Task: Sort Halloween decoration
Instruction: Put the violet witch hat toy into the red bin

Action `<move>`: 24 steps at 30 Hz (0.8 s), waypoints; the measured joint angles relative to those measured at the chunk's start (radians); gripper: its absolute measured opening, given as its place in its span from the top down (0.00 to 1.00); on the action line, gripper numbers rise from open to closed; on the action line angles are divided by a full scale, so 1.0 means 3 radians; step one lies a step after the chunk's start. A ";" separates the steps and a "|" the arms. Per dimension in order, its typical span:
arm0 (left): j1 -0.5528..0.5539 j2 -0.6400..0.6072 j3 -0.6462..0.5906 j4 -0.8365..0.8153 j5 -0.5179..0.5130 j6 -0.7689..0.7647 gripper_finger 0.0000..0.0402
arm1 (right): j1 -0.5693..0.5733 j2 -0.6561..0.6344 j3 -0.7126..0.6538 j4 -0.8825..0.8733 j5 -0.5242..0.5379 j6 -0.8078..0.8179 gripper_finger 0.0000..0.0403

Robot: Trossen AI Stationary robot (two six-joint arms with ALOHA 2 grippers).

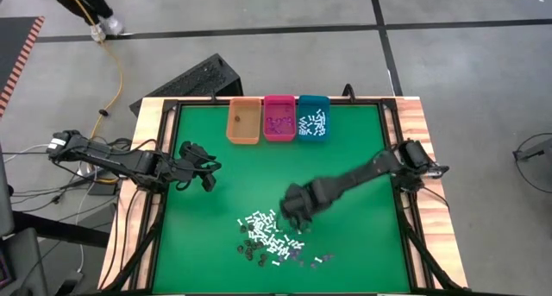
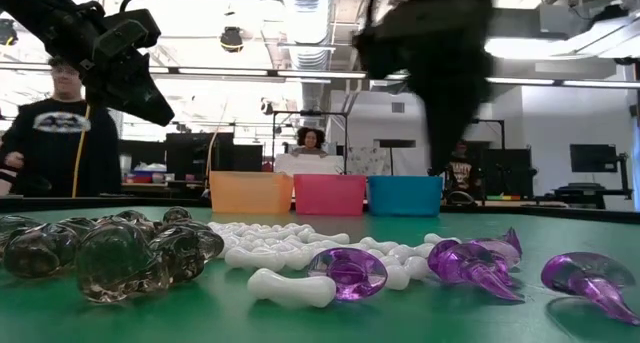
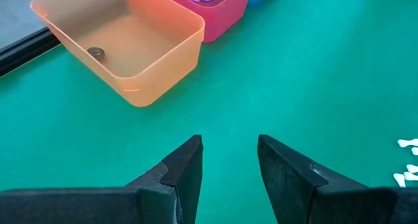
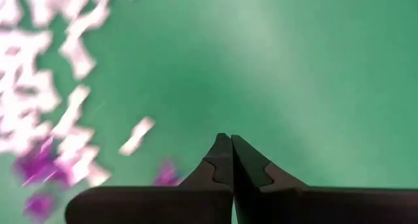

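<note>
The Halloween decoration (image 1: 272, 240) lies in a loose heap on the green table near its front edge. It is made of white bone-shaped sticks (image 2: 290, 283), purple bits (image 2: 350, 273) and dark see-through bits (image 2: 110, 253). My right gripper (image 1: 293, 214) hangs shut over the heap's far right edge, pointing down. In the right wrist view its fingertips (image 4: 230, 140) meet, nothing shows between them, and the pieces (image 4: 46, 87) are blurred. My left gripper (image 1: 207, 171) waits open above bare green at the table's left, its fingers (image 3: 230, 149) apart with nothing between.
Three bins stand in a row at the table's far edge: orange (image 1: 243, 122) with one dark piece (image 3: 96, 52) inside, pink (image 1: 279, 119) holding purple bits, teal (image 1: 312, 119) holding white sticks. Bare green lies between the bins and the heap. People stand in the room beyond.
</note>
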 joint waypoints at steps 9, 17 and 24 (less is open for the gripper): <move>0.0000 0.0000 0.0000 -0.0046 0.0028 0.0008 0.66 | -0.0238 -0.0009 0.0218 -0.0112 -0.0195 -0.0939 0.83; 0.0000 0.0000 0.0000 -0.0090 0.0025 -0.0036 0.66 | 0.0450 0.0001 0.0217 -0.0068 -0.0415 -0.2272 0.73; 0.0001 0.0000 0.0000 -0.0087 0.0021 -0.0136 0.66 | 0.0535 0.0003 0.0214 0.0227 -0.0401 -0.2653 0.69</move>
